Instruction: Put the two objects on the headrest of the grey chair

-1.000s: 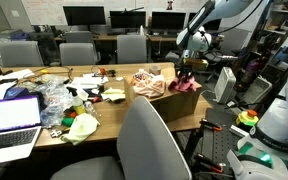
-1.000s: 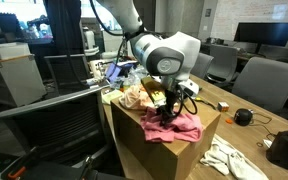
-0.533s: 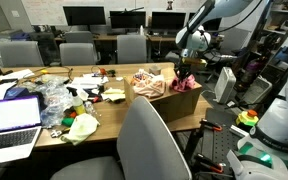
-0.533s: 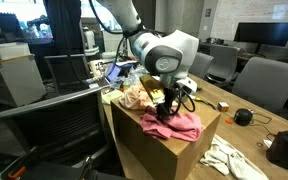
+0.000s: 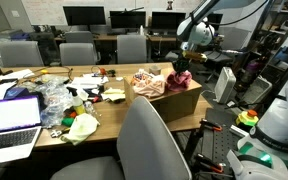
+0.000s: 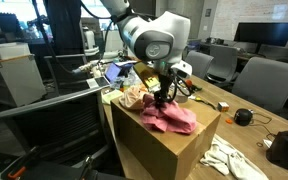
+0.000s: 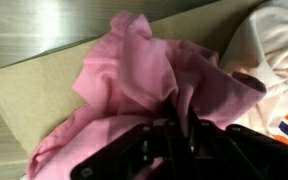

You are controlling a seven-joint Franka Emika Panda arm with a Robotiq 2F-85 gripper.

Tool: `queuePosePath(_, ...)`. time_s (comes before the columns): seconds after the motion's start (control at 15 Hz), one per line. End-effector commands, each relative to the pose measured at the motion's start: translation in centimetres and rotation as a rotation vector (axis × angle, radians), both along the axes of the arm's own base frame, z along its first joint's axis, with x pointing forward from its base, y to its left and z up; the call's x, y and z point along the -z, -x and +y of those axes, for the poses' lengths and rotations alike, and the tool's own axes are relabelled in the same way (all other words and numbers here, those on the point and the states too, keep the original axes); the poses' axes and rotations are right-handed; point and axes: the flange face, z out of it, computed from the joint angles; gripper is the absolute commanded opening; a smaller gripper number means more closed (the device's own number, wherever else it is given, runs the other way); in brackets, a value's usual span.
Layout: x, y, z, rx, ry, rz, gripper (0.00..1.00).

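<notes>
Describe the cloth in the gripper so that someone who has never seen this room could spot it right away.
Find the cardboard box at the end of the cluttered table. Two cloths lie on it; the one meant is the pink cloth, pinched at its peak by the gripper. Unlike the patterned cloth beside it, it is plain pink.
</notes>
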Motion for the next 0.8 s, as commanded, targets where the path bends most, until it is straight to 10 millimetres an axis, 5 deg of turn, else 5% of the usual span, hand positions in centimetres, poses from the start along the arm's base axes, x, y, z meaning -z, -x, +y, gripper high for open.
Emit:
queuePosePath(0.0,-3.7,1.4,2.2,-0.032,0.04,-0.1,0.03)
queuePosePath(0.73,-11.8,2.8,8.5,-0.239,0.118,-0.268,0.03)
